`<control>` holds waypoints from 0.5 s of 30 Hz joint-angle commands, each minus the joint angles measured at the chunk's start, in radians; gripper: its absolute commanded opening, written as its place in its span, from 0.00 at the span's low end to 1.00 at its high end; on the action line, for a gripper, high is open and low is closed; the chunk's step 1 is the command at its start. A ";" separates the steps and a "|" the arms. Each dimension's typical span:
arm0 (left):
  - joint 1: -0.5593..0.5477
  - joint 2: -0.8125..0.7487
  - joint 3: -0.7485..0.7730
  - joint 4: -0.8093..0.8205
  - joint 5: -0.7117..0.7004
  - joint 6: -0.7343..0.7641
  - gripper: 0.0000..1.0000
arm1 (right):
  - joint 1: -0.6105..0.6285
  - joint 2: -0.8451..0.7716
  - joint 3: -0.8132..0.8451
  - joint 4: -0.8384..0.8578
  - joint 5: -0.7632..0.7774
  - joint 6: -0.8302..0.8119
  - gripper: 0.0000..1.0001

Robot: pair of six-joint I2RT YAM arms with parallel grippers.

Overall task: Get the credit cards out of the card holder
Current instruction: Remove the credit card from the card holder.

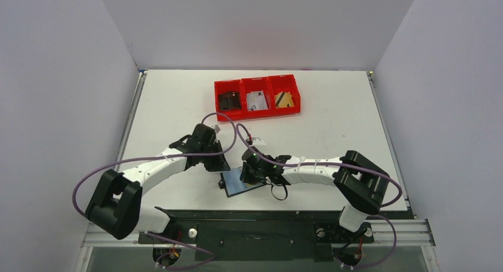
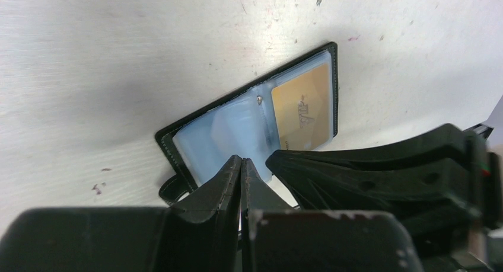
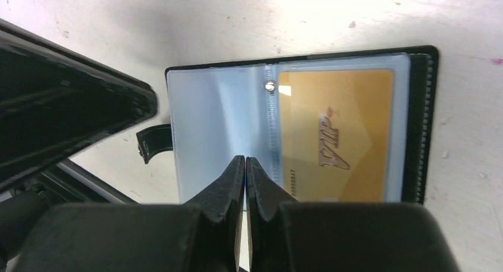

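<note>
The card holder (image 1: pixel 236 184) lies open on the table near the front edge, its black rim framing a bluish clear sleeve (image 3: pixel 213 124). A gold credit card (image 3: pixel 335 136) marked VIP sits inside the sleeve's right pocket, and it also shows in the left wrist view as the gold card (image 2: pixel 302 112). My left gripper (image 2: pixel 241 160) is shut, tips at the near edge of the card holder (image 2: pixel 196 138). My right gripper (image 3: pixel 245 159) is shut too, its tips over the sleeve beside the card. Nothing shows between either pair of jaws. In the top view the left gripper (image 1: pixel 220 164) and right gripper (image 1: pixel 249 172) flank the holder.
Three joined red bins (image 1: pixel 257 82) stand at the back of the table. They hold black card (image 1: pixel 230 100) holders, white-grey cards (image 1: pixel 257 100) and gold cards (image 1: pixel 285 99). Purple cables loop over both arms. The holder's strap (image 3: pixel 151 144) sticks out on the table.
</note>
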 commanded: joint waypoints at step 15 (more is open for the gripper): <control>-0.018 -0.004 0.073 0.046 0.105 -0.031 0.14 | -0.045 -0.129 -0.029 -0.085 0.147 -0.023 0.16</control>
